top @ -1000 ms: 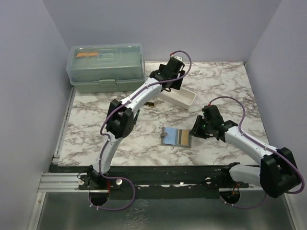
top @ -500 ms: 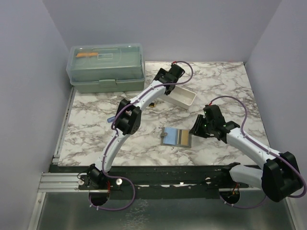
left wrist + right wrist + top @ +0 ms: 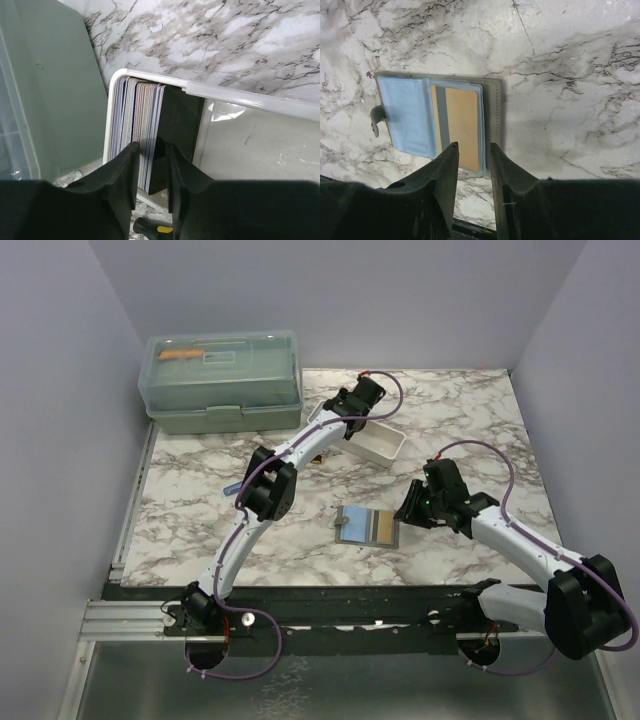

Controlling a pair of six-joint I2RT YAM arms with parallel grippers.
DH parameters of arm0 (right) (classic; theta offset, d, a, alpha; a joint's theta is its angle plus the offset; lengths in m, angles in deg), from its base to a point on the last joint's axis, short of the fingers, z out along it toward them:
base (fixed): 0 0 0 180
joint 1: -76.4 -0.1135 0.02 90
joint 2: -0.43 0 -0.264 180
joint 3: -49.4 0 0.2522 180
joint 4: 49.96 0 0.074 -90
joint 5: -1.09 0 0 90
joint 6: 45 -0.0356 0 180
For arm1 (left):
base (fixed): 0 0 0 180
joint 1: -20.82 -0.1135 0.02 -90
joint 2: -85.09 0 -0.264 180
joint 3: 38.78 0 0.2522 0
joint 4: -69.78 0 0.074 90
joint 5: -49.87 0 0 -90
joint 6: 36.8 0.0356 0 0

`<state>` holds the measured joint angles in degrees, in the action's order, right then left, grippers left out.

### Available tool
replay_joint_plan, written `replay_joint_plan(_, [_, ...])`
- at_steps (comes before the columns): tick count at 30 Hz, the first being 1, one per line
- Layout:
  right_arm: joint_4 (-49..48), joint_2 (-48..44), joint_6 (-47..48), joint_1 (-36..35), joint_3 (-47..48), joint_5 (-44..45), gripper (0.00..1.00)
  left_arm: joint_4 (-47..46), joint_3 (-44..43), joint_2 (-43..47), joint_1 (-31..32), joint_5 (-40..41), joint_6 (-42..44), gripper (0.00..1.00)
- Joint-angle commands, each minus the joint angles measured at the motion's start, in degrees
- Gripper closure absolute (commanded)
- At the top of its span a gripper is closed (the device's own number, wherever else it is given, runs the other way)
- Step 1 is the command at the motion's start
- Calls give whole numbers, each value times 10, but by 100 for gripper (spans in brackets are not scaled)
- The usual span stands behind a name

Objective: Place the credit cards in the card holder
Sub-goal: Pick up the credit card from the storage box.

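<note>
Two lavender walls (image 3: 60,340) and a back wall box in a marble-patterned table (image 3: 470,420). A black rail runs along the near edge. Back left stands a green lidded box (image 3: 220,380) with something orange under its clear lid. A white tray (image 3: 390,448) lies at an angle just beside the box's right end.

Left claw (image 3: 152,146): reached down into the tray's left end. Jaws narrow, closing on the last few cards of a stack. A gap still shows between the fingers (image 3: 125,170) and the cards. From above, the left claw sits at that end of the tray (image 3: 338,428).

Right claw (image 3: 473,146): jaws partly apart, nothing between them, grasping nothing. It hangs over the near right edge of the card holder (image 3: 495,120). It does not touch.

Credit cards (image 3: 135,115): packed on edge in the tray. They are pale and tan edge-on, with a dark card (image 3: 177,120) last in the row. The rest of the tray is bare white.

The card holder (image 3: 367,526) lies open and flat at mid-table, well apart from the tray. It has a grey-olive cover and a snap tab (image 3: 376,122) sticking out on the left. The left leaf is a light blue sleeve (image 3: 405,115). A tan card (image 3: 465,127) sits in the clear right pocket.
</note>
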<state>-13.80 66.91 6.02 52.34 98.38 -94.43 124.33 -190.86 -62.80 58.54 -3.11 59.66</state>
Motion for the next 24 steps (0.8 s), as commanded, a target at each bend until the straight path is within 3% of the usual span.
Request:
replay_joint_plan(1, [0, 8, 6, -1, 4, -12, 65, -4, -16, -2, -5, 28, 11, 74])
replay_joint_plan(13, [-9, 14, 5, -1, 1, -18, 65, -4, -13, 29, 6, 17, 11, 87])
replay_joint_plan(19, [-6, 11, 4, -1, 3, -18, 65, -3, -8, 58, 10, -3, 3, 100])
replay_joint_plan(24, [-8, 15, 3, -1, 5, -23, 65, 3, 10, 95, 15, -42, -18, 100])
